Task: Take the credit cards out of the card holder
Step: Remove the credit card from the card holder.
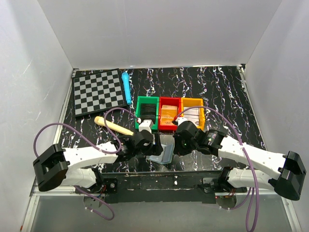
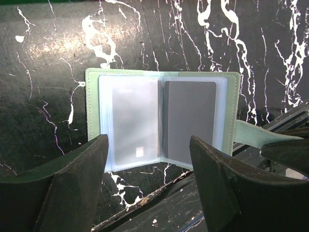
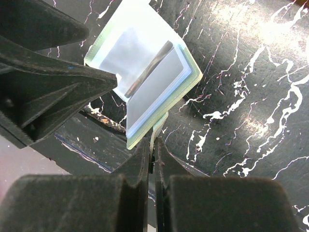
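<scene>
The card holder point(image 2: 91, 111) hangs partly open from my right gripper near the table's front edge, pale blue panels up, and is also seen from above point(image 1: 161, 155). Two grey credit cards point(image 2: 135, 121) point(image 2: 190, 121) sit in its clear sleeves. In the right wrist view the holder point(image 3: 188, 79) is partly folded, with a card point(image 3: 152, 94) showing. My left gripper point(image 2: 148, 145) is open, its fingers point(image 2: 87, 164) just short of the holder's near edge, touching nothing. My right gripper point(image 3: 153, 144) is shut on the holder's side tab point(image 3: 161, 121). From above, the left gripper point(image 1: 153, 141) and right gripper point(image 1: 177, 143) flank the holder.
Green point(image 1: 147, 112), red point(image 1: 168, 113) and orange point(image 1: 192, 112) bins stand in a row just behind the grippers. A checkerboard point(image 1: 97, 91), a blue tube point(image 1: 127, 87) and a wooden stick point(image 1: 113, 125) lie at the left. The table's front edge point(image 2: 145, 198) runs just under the holder.
</scene>
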`<state>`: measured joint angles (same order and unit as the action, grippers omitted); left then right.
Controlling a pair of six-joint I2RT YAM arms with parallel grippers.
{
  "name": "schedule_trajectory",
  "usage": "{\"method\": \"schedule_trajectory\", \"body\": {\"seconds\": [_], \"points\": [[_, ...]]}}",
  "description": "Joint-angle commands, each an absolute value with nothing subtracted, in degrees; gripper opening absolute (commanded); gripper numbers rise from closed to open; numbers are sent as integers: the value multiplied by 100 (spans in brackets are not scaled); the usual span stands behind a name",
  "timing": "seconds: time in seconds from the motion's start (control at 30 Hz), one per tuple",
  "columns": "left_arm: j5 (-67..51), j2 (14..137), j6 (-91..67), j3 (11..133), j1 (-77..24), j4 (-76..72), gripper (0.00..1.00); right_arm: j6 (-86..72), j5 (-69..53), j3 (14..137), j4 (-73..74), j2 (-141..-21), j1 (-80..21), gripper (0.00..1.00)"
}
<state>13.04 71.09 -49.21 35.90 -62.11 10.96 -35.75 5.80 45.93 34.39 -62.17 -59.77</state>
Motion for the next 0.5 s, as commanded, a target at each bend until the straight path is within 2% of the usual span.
{"method": "schedule_trajectory", "body": {"seconds": [0.0,0.47], "points": [[1319,7251,-4790,3647,-6240,949,69,-3524,624,4579,3436,-6091,-6003,1],[642,8024,-4667,3718,-6240,431,69,-3533,598,4447,3384,-6047,-6003,1]]}}
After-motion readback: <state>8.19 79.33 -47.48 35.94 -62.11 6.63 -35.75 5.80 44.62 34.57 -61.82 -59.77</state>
